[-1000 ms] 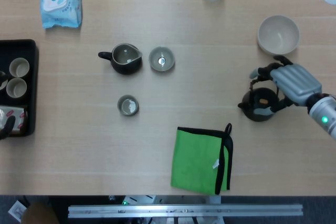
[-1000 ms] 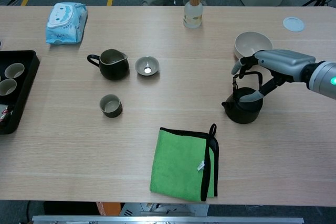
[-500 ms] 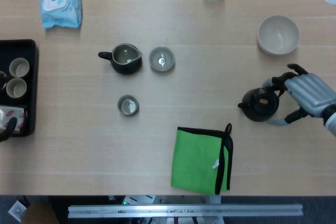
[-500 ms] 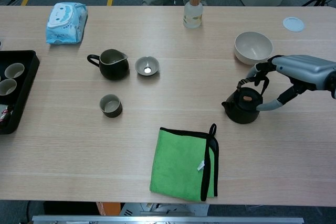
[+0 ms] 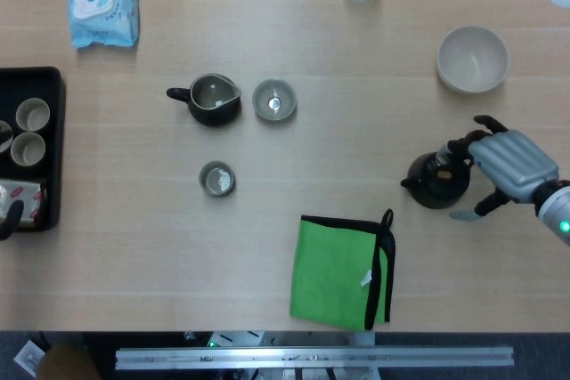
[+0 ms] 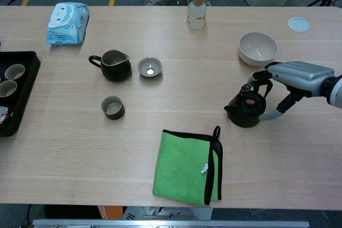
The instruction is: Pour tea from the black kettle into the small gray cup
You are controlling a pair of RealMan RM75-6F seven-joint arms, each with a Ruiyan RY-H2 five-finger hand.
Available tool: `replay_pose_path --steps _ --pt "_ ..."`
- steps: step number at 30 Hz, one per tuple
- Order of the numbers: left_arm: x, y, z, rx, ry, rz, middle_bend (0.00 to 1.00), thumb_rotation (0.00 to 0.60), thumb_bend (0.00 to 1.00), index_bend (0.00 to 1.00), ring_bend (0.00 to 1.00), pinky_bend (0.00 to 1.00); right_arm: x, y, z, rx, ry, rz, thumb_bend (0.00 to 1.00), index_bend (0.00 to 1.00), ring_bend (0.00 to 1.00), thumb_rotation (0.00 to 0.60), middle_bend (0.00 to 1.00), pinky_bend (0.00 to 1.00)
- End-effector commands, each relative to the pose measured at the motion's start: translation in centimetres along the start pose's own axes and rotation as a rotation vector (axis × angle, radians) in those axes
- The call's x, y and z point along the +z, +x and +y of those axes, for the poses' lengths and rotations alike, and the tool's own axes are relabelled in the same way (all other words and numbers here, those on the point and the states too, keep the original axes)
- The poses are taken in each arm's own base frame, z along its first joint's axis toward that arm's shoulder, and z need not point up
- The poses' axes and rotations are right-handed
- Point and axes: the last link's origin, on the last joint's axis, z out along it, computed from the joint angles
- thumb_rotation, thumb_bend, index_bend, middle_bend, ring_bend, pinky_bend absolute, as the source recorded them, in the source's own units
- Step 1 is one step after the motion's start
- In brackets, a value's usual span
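Since half a second ago the right hand (image 6: 293, 78) has drawn back in toward the black kettle (image 6: 246, 109), and the kettle itself sits a touch further left on the table (image 6: 160, 185). Kettle upright on the right side, spout pointing left, lid on. Fingers (image 6: 257, 77) curl over the arched handle from the right; thumb reaches down beside the kettle's right flank. Whether the handle is actually gripped, cannot tell from either view. In the head view the same hand (image 5: 508, 162) lies just right of the kettle (image 5: 435, 180), fingertips at the handle. Small gray cup (image 6: 113, 107) stands well apart to the left, upright, mouth open. Behind it, a dark pitcher (image 6: 113, 65) with its handle to the left, and beside that a shallow gray dish (image 6: 149, 67). Green cloth (image 6: 187, 167) with black edging lies near the front edge, between cup and kettle. White bowl (image 6: 257, 48) behind the kettle. Wet-wipes pack (image 6: 67, 23) far left rear; small bottle (image 6: 196, 11) at the back. Black tray (image 5: 40, 144) with cups at the left edge. Left hand barely shows at the tray's edge; state unreadable.
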Motion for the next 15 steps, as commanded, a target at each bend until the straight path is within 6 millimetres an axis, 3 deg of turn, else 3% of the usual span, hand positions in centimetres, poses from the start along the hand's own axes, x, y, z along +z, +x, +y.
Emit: replay_pose_path --steps 1,15 --pt "-0.1 0.0 -0.1 0.0 0.003 0.001 0.13 0.6 0.33 0.11 0.12 0.06 0.0 0.1 -0.3 0.004 0.008 0.004 0.0 0.3 0.25 0.448 0.38 0.0" --pt "-0.2 -0.1 -0.1 0.0 -0.001 0.0 0.13 0.6 0.32 0.11 0.12 0.06 -3.0 -0.6 -0.6 -0.012 0.039 0.013 0.0 0.31 0.26 0.459 0.39 0.0"
